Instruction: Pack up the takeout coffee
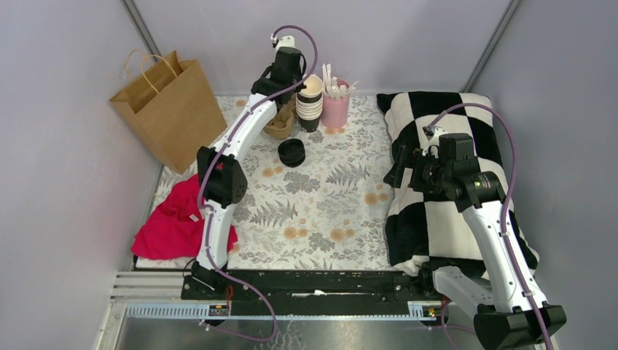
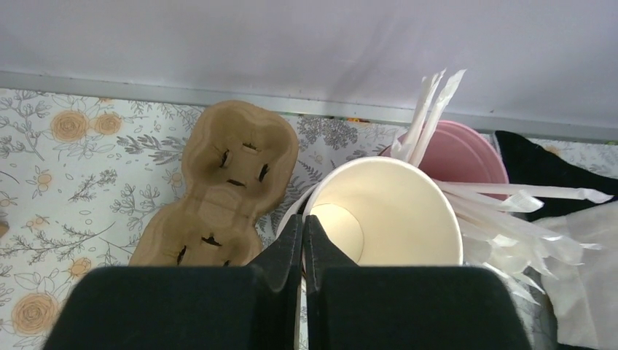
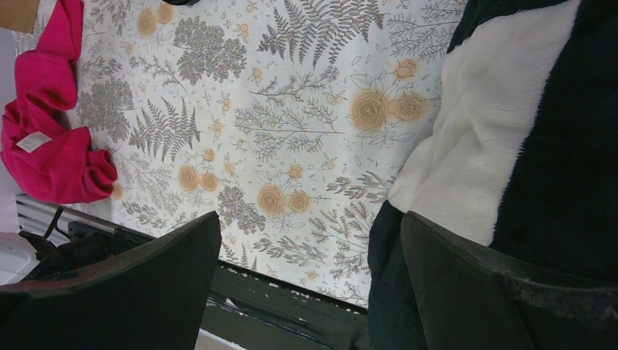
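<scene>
The takeout coffee's cups are in view; no lidded cup shows anywhere. At the back of the table stands a nested stack of lidless paper cups, black outside and cream inside. My left gripper is over the stack's left side, shut on the rim of the top cup, whose wall is pinched between the fingers. A low stack of black lids lies just in front. My right gripper hangs open and empty over the left edge of the checkered blanket.
A brown pulp cup carrier lies left of the cups, and a pink holder of wrapped straws right of them. A brown paper bag stands at back left, with a red cloth at front left.
</scene>
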`<state>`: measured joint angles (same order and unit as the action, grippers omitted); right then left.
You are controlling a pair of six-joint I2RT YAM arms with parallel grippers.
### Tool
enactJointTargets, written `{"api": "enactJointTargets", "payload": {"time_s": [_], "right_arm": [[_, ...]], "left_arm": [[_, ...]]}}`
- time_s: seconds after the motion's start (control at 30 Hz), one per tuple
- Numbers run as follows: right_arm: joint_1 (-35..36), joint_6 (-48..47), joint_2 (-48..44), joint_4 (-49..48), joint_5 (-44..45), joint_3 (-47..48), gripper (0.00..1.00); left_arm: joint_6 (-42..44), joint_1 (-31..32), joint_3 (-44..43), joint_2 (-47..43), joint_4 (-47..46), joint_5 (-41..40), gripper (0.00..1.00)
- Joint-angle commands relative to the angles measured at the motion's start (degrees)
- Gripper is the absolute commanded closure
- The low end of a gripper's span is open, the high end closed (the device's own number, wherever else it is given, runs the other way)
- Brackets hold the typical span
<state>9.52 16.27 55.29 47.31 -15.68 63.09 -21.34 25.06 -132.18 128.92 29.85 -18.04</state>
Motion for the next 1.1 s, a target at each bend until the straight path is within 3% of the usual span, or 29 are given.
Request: {"api": "enactJointTargets", "payload": {"time_s": [0.0, 0.17, 0.27, 0.43, 0.63, 0.87, 1.07], "right_arm": [[-0.16, -0.8, -0.27, -0.65, 0.29, 1.35, 0.0], [-0.12, -0.31, -0.36, -0.34, 1.19, 1.51, 0.0], [0.48, 0.26, -0.55, -0.52, 1.09, 1.06, 0.0], [0.94, 1.12, -1.61, -1.47, -0.03, -0.16, 0.0], [0.92, 0.89, -3.0, -0.7, 0.22, -0.36, 0.0], [0.92, 0.76, -5.43, 0.97, 0.31, -1.16, 0.0], [0.93, 0.98, -6.45, 2.16, 0.18, -1.21, 0.0]], "left_arm": [[-1.36, -0.11, -4.23, -7.37, -3.42, -1.56, 1.0], [-1.93, -0.02, -3.03, -13.5, -3.45, -0.04, 1.0], [-2.63, 0.07, 2.68, -20.42, -3.03, 0.35, 1.0], [-6.76, 1.04, 19.98, -31.53, -2.03, 9.45, 1.0], [-11.17, 10.12, 42.52, -40.23, -8.14, 19.15, 1.0], [-11.25, 22.37, 58.14, -38.09, -24.36, 27.82, 1.0], [-7.88, 26.5, 61.74, -34.03, -27.63, 26.16, 1.0]]}}
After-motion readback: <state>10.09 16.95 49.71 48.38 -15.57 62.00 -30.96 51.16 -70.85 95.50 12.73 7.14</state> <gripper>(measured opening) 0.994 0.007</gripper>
